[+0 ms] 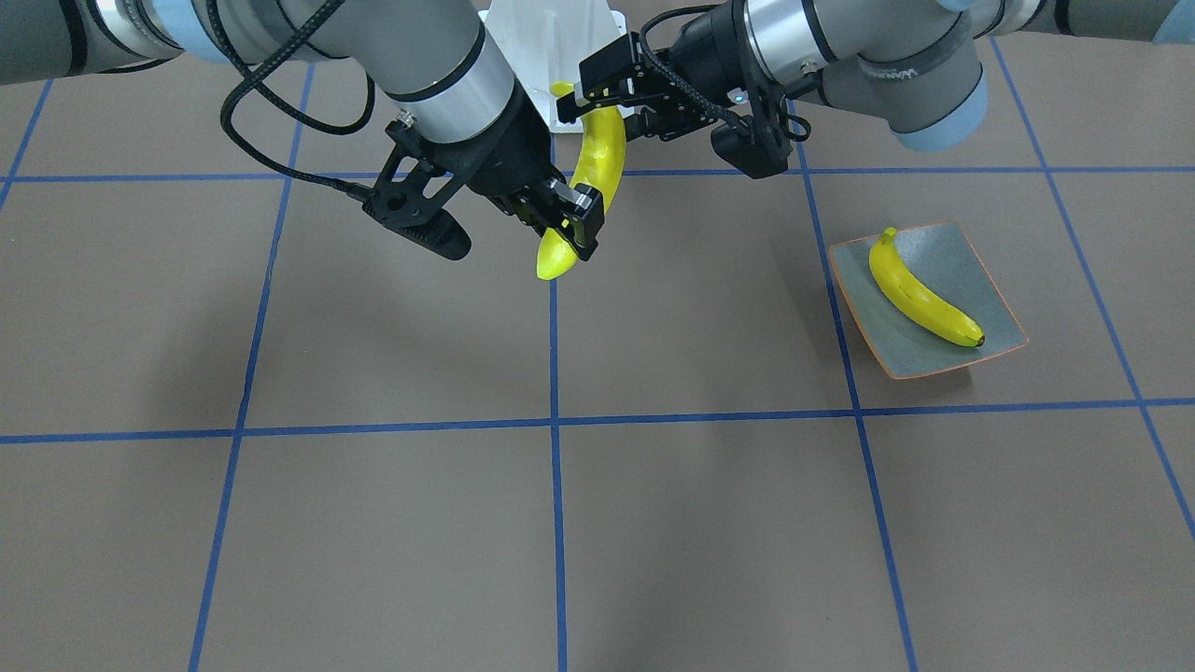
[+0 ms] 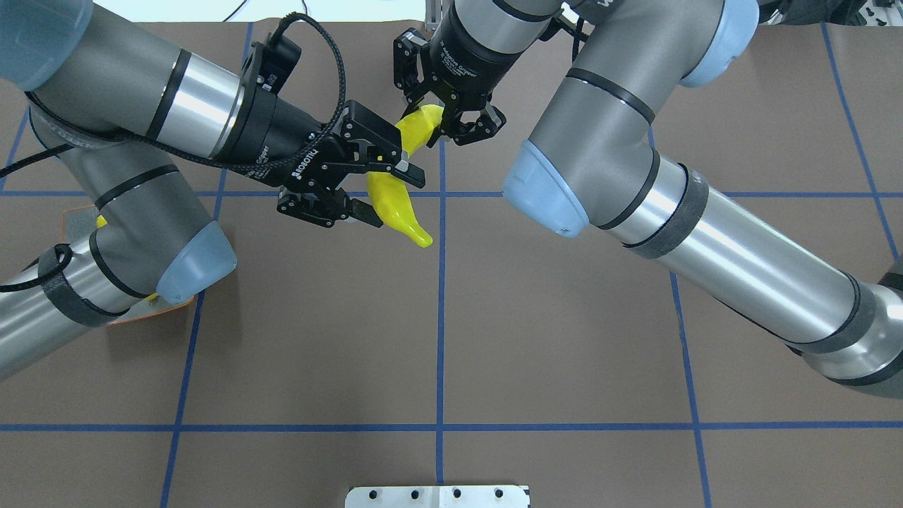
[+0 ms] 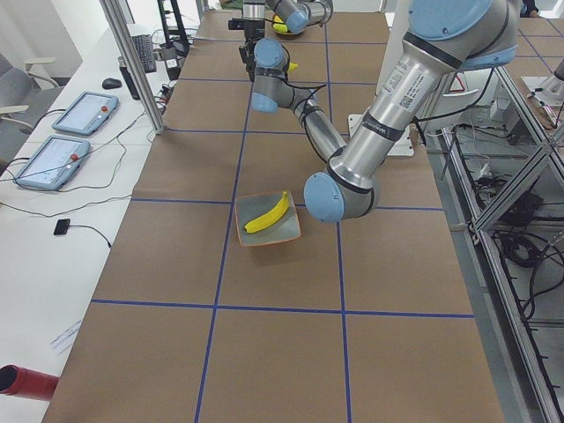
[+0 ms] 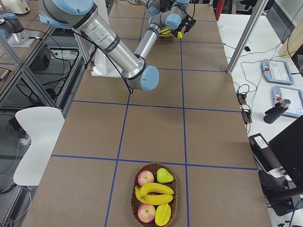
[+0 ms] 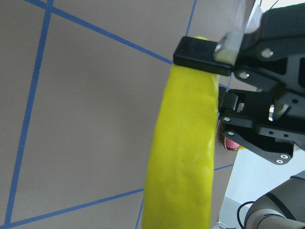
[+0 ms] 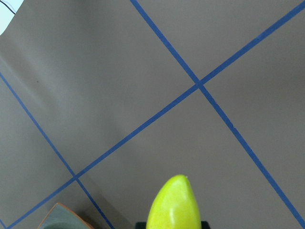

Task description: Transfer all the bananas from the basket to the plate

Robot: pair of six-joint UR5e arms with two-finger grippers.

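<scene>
One banana point(image 1: 602, 149) hangs in the air over the table's middle, held by my right gripper. My left gripper point(image 1: 602, 107) is open around it near the stem end, also seen from overhead point(image 2: 391, 194). My right gripper point(image 1: 574, 224) is shut on it near the blunt tip, also seen from overhead point(image 2: 432, 118). The banana fills the left wrist view point(image 5: 183, 157). A second banana point(image 1: 924, 294) lies on the grey-blue plate point(image 1: 980, 271) with the orange rim. The basket point(image 4: 134, 208) at the table's right end holds more bananas point(image 4: 154, 191).
The basket also holds apples point(image 4: 145, 178) and a green pear point(image 4: 164, 175). In the overhead view my left arm covers most of the plate point(image 2: 77, 215). The white robot base point(image 1: 551, 37) stands just behind the two grippers. Blue tape lines cross the brown table.
</scene>
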